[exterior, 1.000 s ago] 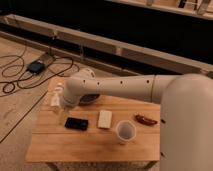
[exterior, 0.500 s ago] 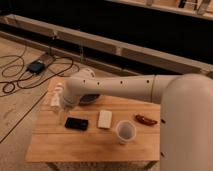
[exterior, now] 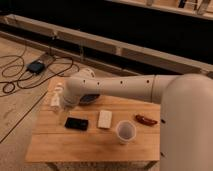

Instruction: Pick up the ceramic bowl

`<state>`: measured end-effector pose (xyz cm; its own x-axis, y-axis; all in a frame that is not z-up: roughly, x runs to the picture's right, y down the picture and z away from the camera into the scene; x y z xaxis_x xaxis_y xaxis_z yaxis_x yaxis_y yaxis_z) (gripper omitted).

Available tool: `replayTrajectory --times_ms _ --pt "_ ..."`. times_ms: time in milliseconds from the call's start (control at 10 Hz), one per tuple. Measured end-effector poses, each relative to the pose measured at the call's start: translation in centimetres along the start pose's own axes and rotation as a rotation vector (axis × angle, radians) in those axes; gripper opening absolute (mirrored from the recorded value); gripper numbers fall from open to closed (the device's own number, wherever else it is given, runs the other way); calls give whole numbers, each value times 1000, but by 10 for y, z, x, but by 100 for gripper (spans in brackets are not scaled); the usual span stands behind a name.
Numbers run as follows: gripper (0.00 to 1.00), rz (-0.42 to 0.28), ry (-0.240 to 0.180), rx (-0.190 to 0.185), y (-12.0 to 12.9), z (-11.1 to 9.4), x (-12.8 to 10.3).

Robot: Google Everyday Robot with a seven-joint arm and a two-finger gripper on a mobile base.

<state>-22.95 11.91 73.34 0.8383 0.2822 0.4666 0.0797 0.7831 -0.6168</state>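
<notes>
The ceramic bowl [exterior: 90, 99] is dark and glossy and sits at the back of the wooden table [exterior: 75, 147]. Only its front rim shows below my arm [exterior: 120, 89], which reaches over it from the right. My gripper [exterior: 56, 98] is at the table's back left corner, just left of the bowl and close to the tabletop. The whitish plastic cup [exterior: 125, 132] stands upright at the front right of the table, apart from the bowl.
A flat black object [exterior: 76, 123] and a white rectangular object [exterior: 104, 119] lie mid-table in front of the bowl. A reddish-brown object [exterior: 145, 120] lies at the right. Cables and a small box [exterior: 36, 66] are on the floor at the left.
</notes>
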Motion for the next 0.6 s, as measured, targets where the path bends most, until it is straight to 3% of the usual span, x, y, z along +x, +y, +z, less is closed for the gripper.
replayTrajectory --times_ms 400,600 --pt "80 0 0 0 0 0 0" --pt "80 -8 20 5 -7 2 12"
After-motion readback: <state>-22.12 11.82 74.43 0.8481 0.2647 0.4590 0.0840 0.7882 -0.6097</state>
